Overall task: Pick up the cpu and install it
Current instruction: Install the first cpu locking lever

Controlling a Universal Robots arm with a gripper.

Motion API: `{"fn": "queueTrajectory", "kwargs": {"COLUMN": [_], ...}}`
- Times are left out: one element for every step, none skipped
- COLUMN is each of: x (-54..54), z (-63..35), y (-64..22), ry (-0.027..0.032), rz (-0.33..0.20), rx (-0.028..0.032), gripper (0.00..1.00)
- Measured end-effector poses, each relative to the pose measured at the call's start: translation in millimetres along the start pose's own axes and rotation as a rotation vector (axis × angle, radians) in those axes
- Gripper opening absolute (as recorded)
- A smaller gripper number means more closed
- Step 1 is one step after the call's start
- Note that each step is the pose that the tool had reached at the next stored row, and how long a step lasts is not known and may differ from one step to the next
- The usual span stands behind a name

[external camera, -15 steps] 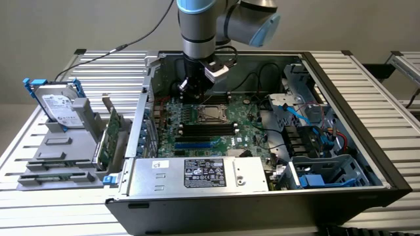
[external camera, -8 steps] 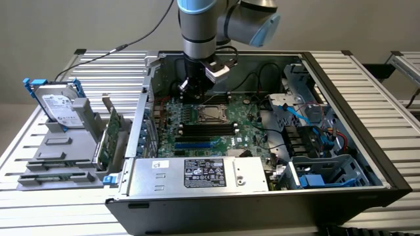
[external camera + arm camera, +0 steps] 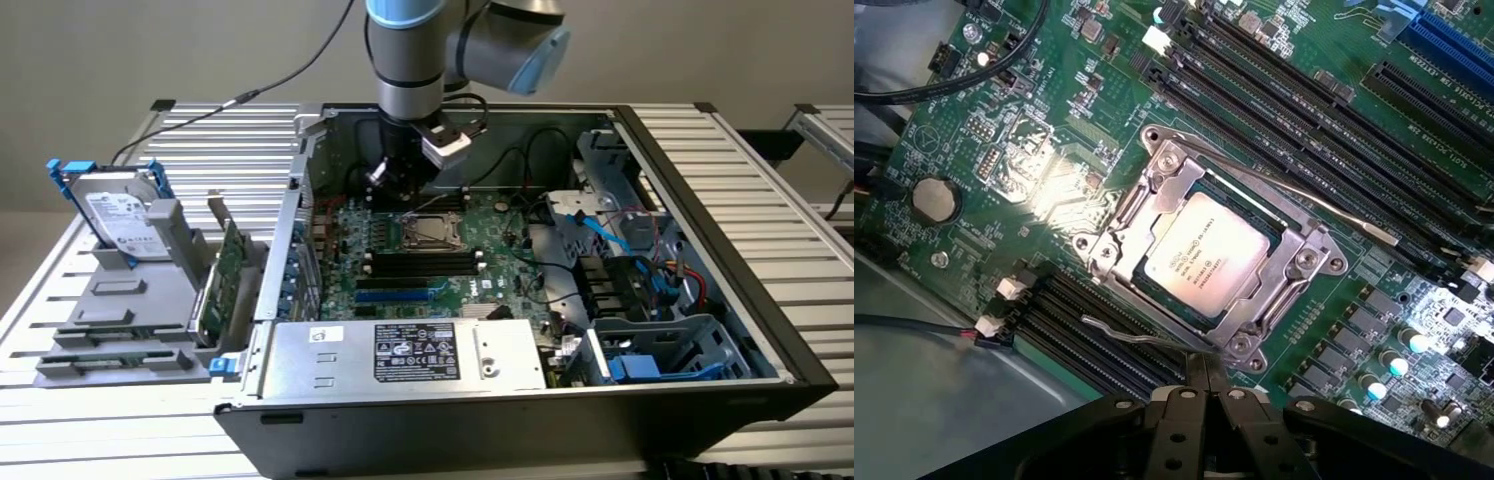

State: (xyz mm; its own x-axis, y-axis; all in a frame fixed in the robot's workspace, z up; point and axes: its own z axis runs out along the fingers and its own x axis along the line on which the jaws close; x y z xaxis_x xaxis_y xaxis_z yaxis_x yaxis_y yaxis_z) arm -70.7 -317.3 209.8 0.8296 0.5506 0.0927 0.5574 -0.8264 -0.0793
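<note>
The cpu (image 3: 1206, 254), a small square chip with a silver-grey top, sits flat in the motherboard socket under its metal retention frame (image 3: 1154, 215); in the exterior view the cpu (image 3: 430, 232) shows at the board's middle. My gripper (image 3: 1206, 372) hangs just above the socket's edge, fingers pressed together, holding nothing. In the exterior view the gripper (image 3: 395, 190) is inside the open computer case, behind the socket.
Black memory slots (image 3: 1314, 120) flank the socket on both sides, and thin socket levers (image 3: 1284, 190) lie across them. A hard drive with blue bracket (image 3: 114, 205) and a green card (image 3: 220, 275) stand on a grey rack at the exterior view's left. Cables crowd the case's right side.
</note>
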Motion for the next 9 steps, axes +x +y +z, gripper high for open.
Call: {"fn": "queueTrajectory", "kwargs": {"x": [0.7, 1.1, 1.2, 1.2, 1.2, 1.2, 1.3, 1.5, 1.8], "z": [0.1, 0.3, 0.5, 0.6, 0.6, 0.7, 0.9, 1.2, 1.6], "y": [0.3, 0.5, 0.5, 0.6, 0.6, 0.6, 0.7, 0.8, 1.1], "ry": [0.0, 0.0002, 0.0001, 0.0, 0.0, 0.0, 0.0001, 0.0001, 0.0], "rz": [0.0, 0.0, 0.0, 0.0, 0.0, 0.0, 0.0, 0.0, 0.0], "rx": [0.0, 0.0, 0.0001, -0.0001, 0.0, 0.0, 0.0, 0.0001, 0.0], "gripper": [0.11, 0.11, 0.11, 0.11, 0.11, 0.11, 0.11, 0.11, 0.11]}}
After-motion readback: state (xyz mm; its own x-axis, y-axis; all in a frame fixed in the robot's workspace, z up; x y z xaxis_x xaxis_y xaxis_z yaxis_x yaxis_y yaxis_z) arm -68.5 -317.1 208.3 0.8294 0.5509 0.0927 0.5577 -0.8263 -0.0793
